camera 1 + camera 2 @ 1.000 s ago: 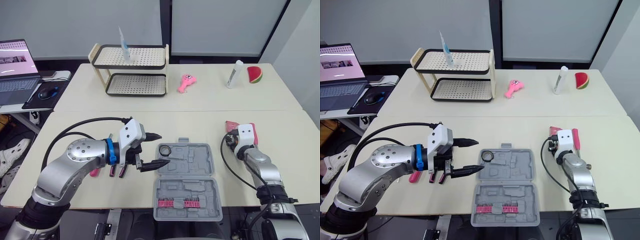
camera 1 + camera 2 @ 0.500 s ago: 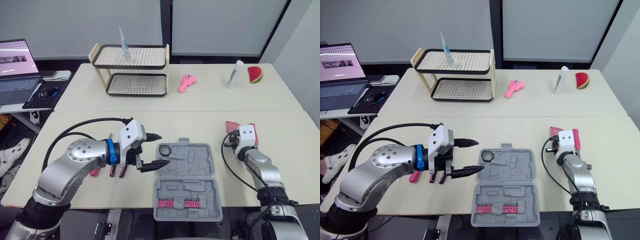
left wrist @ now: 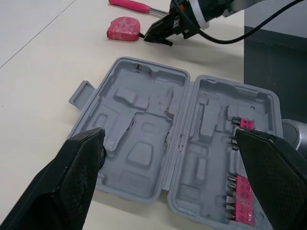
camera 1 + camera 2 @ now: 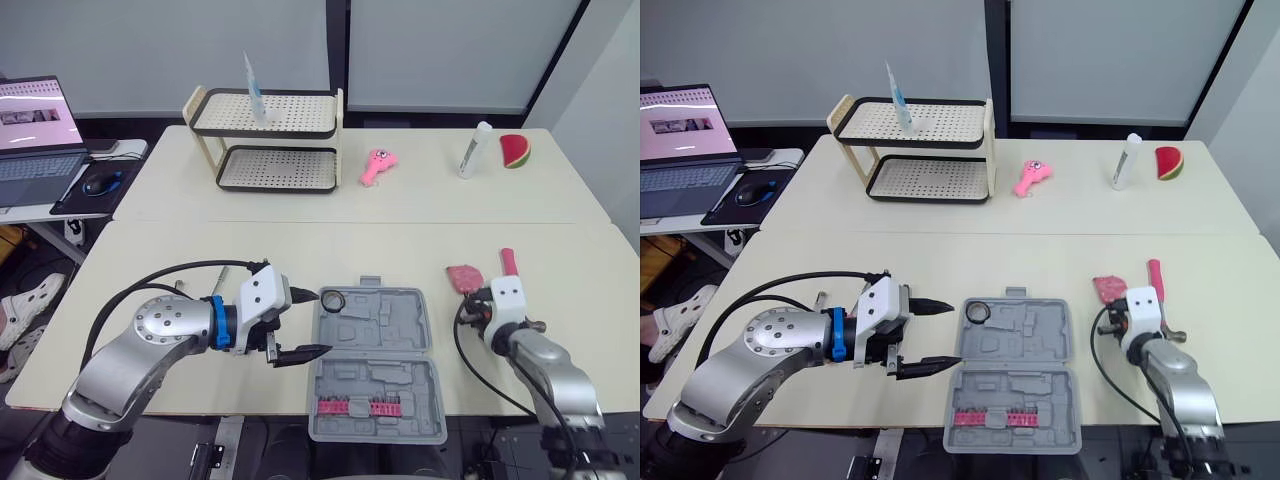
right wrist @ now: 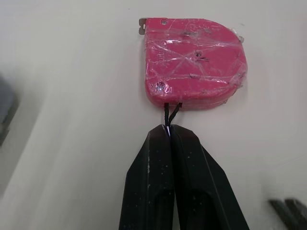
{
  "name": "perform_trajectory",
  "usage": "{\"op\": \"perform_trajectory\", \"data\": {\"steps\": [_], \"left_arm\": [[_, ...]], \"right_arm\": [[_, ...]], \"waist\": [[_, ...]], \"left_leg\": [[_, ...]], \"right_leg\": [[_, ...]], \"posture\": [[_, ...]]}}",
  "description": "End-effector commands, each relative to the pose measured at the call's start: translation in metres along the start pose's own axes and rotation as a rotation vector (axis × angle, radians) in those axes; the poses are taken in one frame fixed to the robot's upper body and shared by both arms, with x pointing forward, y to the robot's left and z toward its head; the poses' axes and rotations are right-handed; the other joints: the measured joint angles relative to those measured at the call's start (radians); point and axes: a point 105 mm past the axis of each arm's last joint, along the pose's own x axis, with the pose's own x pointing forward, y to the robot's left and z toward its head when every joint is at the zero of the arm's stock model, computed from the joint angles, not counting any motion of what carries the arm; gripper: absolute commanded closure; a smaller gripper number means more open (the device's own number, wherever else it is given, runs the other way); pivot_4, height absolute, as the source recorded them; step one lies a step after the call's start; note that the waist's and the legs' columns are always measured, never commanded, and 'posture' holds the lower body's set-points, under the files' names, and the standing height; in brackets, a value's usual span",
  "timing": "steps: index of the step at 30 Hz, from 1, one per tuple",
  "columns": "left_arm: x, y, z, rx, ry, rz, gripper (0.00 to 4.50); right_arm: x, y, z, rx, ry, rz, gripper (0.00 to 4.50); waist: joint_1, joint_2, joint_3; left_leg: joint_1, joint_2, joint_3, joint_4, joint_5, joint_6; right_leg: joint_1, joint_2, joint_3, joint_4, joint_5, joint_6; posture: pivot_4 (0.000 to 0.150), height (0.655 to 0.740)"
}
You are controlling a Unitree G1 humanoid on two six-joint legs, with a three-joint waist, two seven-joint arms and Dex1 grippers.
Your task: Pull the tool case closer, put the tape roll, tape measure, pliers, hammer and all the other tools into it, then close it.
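Bare table [image 4: 438,302] separates the open case [image 4: 372,340] from the tape measure [image 4: 464,277], its cord [image 5: 169,109] pinched by the right pincer [image 5: 169,132], while the left pincer [image 4: 320,322], fingers spread, crowds the case's left edge.

An office-like lab, with pale tables [image 4: 300,250] and a laptop [image 4: 35,135].

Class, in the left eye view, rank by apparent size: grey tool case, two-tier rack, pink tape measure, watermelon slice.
1. Open grey plastic tool case.
2. Cream two-tier perforated rack, farther off.
3. Pink tape measure and red watermelon slice: alike, unranked.
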Motion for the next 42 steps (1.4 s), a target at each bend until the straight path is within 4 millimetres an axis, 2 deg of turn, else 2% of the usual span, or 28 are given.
{"op": "perform_trajectory", "data": {"steps": [1,8,12,16,19,24,26,33,36,40,42], "left_arm": [[-0.002,-0.008,0.003,0.058,0.004,-0.031,0.00],[-0.002,-0.016,-0.003,0.058,0.014,-0.072,0.00],[-0.003,-0.020,-0.003,0.058,0.013,-0.089,0.00],[-0.002,-0.024,-0.003,0.056,0.009,-0.106,0.00],[-0.002,-0.025,-0.004,0.054,0.008,-0.106,0.00],[-0.001,-0.025,-0.004,0.052,0.003,-0.099,0.00],[-0.001,-0.025,-0.004,0.053,0.001,-0.094,0.00],[0.001,-0.023,0.004,0.035,-0.045,-0.073,0.00],[0.004,-0.024,0.014,0.033,-0.089,-0.092,0.00],[0.005,-0.024,0.016,0.040,-0.094,-0.106,0.00],[0.006,-0.023,0.019,0.042,-0.095,-0.109,0.00]], "right_arm": [[-0.019,0.004,-0.008,0.007,0.035,0.032,4.49],[-0.054,0.011,-0.035,0.000,0.124,0.059,4.49],[-0.065,0.017,-0.046,0.000,0.165,0.077,4.49],[-0.079,0.033,-0.058,0.003,0.222,0.145,4.49],[-0.080,0.034,-0.057,-0.019,0.213,0.151,4.49],[-0.076,0.021,-0.041,-0.048,0.130,0.084,4.49],[-0.075,0.016,-0.038,-0.041,0.119,0.071,3.94],[-0.069,0.012,-0.023,-0.072,0.034,0.066,2.83],[-0.060,0.012,-0.020,-0.078,0.027,0.067,2.36],[-0.049,0.008,-0.019,-0.078,0.032,0.050,1.58],[-0.044,0.006,-0.021,-0.078,0.046,0.048,1.58]], "waist": [[0.000,0.000,0.000],[0.000,0.000,0.000],[0.000,0.000,0.000],[0.000,0.000,0.000],[0.000,0.000,0.000],[0.000,0.000,0.000],[0.000,0.000,0.000],[0.000,0.000,0.000],[0.000,0.000,0.001],[0.000,0.000,0.001],[0.000,0.000,0.001]], "left_leg": [[0.000,0.000,0.000,0.000,0.000,0.000],[0.000,0.000,0.000,0.000,0.000,0.000],[0.000,0.000,-0.001,0.000,0.000,0.000],[0.000,0.000,-0.001,-0.001,0.000,0.000],[0.000,0.000,-0.001,-0.001,0.000,0.000],[0.000,0.000,-0.001,-0.001,0.000,0.000],[0.000,0.000,-0.001,-0.001,0.000,0.000],[0.000,0.000,-0.001,-0.001,0.000,0.000],[0.000,0.000,-0.001,-0.001,0.000,0.000],[0.000,0.000,-0.001,-0.001,0.000,0.000],[0.000,0.000,-0.001,-0.001,0.000,0.000]], "right_leg": [[0.000,0.000,0.000,0.000,0.000,0.000],[0.000,0.000,0.000,0.000,0.000,0.000],[0.000,0.000,0.000,0.000,0.000,0.000],[0.000,0.000,0.000,-0.001,0.000,0.000],[0.001,0.000,0.000,-0.001,0.000,0.000],[0.001,0.000,0.000,-0.001,0.000,0.000],[0.000,0.000,0.000,-0.001,0.000,0.000],[0.000,0.000,0.000,-0.001,0.000,0.000],[0.001,0.000,0.000,-0.001,0.000,0.000],[0.000,0.000,0.000,-0.001,0.000,0.000],[0.000,0.000,0.000,-0.001,0.000,0.000]], "posture": [[0.150,0.7290],[0.150,0.7290],[0.150,0.7290],[0.150,0.7290],[0.150,0.7290],[0.150,0.7290],[0.150,0.7290],[0.150,0.7290],[0.150,0.7290],[0.150,0.7290],[0.150,0.7290]]}}
